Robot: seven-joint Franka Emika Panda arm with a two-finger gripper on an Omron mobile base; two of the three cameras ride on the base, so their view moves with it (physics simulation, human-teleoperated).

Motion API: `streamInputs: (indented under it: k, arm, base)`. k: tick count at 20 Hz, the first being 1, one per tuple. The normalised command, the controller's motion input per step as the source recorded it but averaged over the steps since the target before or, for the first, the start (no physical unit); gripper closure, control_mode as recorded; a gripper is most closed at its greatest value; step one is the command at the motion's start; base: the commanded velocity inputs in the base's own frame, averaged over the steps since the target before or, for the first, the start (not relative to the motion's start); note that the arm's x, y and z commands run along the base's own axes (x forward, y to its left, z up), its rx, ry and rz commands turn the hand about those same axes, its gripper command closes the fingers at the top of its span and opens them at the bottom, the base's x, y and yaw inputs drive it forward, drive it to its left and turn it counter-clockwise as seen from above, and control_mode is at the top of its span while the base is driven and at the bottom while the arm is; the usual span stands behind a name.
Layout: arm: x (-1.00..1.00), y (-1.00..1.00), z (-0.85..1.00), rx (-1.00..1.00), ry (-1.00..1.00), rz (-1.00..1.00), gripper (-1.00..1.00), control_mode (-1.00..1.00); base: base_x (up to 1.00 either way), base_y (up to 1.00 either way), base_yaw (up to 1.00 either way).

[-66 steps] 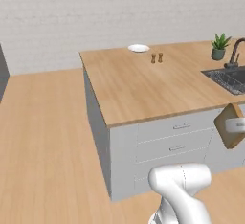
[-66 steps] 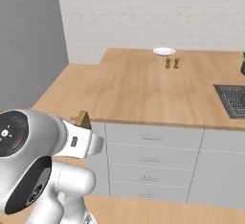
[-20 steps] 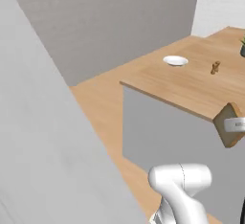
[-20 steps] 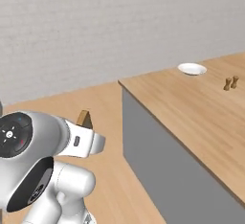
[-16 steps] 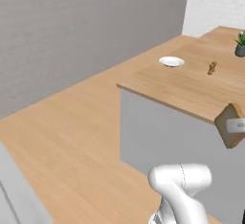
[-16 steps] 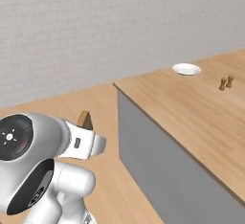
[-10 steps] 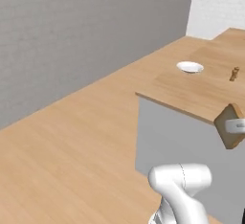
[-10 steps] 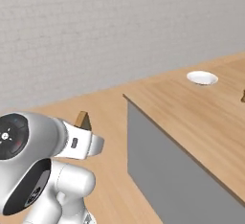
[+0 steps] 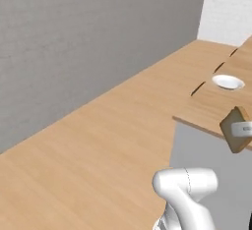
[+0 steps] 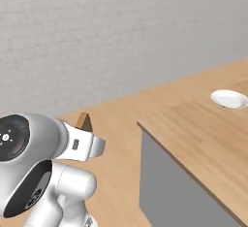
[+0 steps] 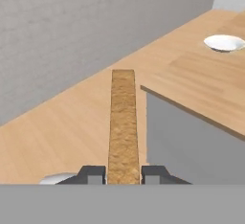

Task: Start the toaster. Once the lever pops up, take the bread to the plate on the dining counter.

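The bread, a light-brown slice seen edge-on in the hand view, stands between the two dark fingertips of my gripper, which is shut on it. The same bread hangs at the right edge of the left base view, and a corner of the bread peeks out behind the white arm in the right base view. The white plate rests on the light-wood dining counter, far ahead of the gripper. The toaster is out of view.
A grey wall runs along the left, above a wood floor. The counter's grey side panel and near corner stand ahead to the right. A white brick wall lies at the far end.
The whole scene has shifted as the base drives and turns; the counter and plate slid right in the views. The bread stays gripped the same way.
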Motion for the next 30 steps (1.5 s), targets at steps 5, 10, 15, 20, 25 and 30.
streamInputs:
  k: [5, 10, 15, 20, 25, 30]
  arm:
    - [0.0, 0.0, 0.0, 0.0, 0.0, 0.0, 1.0, 1.0]
    - [0.0, 0.0, 0.0, 0.0, 0.0, 0.0, 1.0, 1.0]
    - [0.0, 0.0, 0.0, 0.0, 0.0, 0.0, 1.0, 1.0]
    - [0.0, 0.0, 0.0, 0.0, 0.0, 0.0, 1.0, 1.0]
    - [0.0, 0.0, 0.0, 0.0, 0.0, 0.0, 1.0, 1.0]
    - [0.0, 0.0, 0.0, 0.0, 0.0, 0.0, 1.0, 1.0]
  base:
    - [1.0, 0.54, -0.23]
    - [1.0, 0.92, -0.43]
    - [1.0, 0.9, -0.65]
    - [0.89, 0.83, -0.72]
    - [0.87, 0.82, -0.73]
    - [0.94, 0.85, -0.7]
